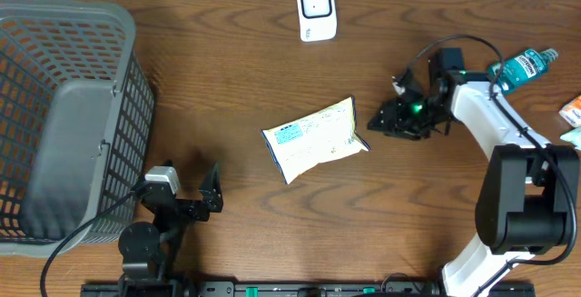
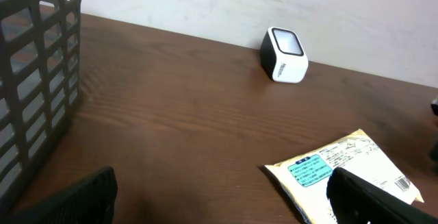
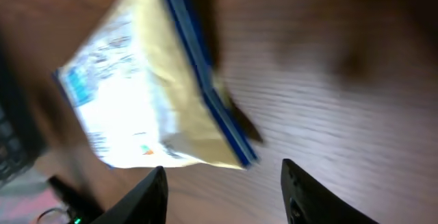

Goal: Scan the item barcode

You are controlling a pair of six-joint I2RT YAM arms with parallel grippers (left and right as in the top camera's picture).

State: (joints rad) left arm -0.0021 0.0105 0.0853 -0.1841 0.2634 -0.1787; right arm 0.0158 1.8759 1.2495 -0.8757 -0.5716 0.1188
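At the far left stands the basket, grey and slatted, with nothing of the job in it that I can see. Just right of it, at the near edge of the bench, the left jaws sit spread wide and hold nothing; on the left wrist view both tips frame the shot with bare wood and part of the packet in view between them.

The packet lies flat in the middle of the bench, printed face up, with a blue label at its left end and a blue sealed strip along its right end. On the left wrist view I think I can make out barcode stripes near its right end, but they are too small to be sure. The scanner, a small white block with a dark-framed window, stands at the far edge, well apart from the packet.

The right jaws hang just beside the packet's right corner, spread, with nothing pinched; the sealed strip lies in front of the tips, not between them.

I judge the packet light, soft and slick, a film pouch that will sag and crinkle if lifted by one corner. The sealed strip is the stiffest part and clear of the print, so I would pinch there. The bottle lies at the far right.
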